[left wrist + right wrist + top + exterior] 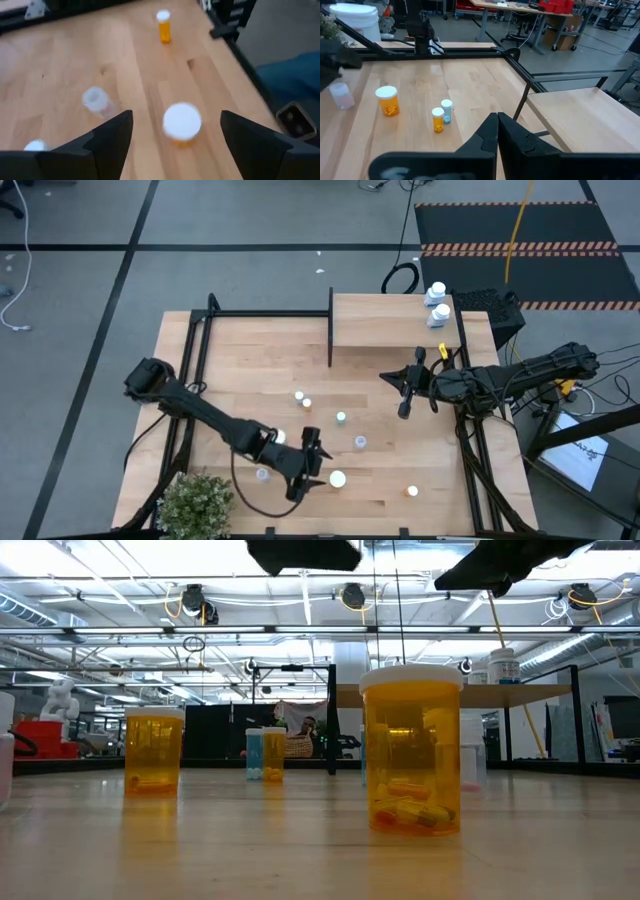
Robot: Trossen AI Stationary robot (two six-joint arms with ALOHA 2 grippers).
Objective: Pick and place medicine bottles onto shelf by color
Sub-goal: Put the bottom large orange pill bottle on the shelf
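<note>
My left gripper [318, 460] [176, 116] hovers open near the table's near edge. A large orange medicine bottle with a white cap [337, 478] [182, 125] stands upright on the table just ahead of it, between the lines of the two fingers and apart from both. Several more small bottles stand on the table: orange [411, 491] [164, 27], clear [360, 442] [95, 100], and a pair [438, 120] farther back. The shelf [395, 320] carries two white-capped bottles [438, 302] at its far right corner. My right gripper [405, 395] [497, 130] waits shut, above the table near the shelf.
A potted plant [195, 500] sits at the table's near left corner, close to my left arm. Black frame rails [200, 350] run along the left side and the far edge. The table's right edge [235, 45] lies well beyond the small orange bottle.
</note>
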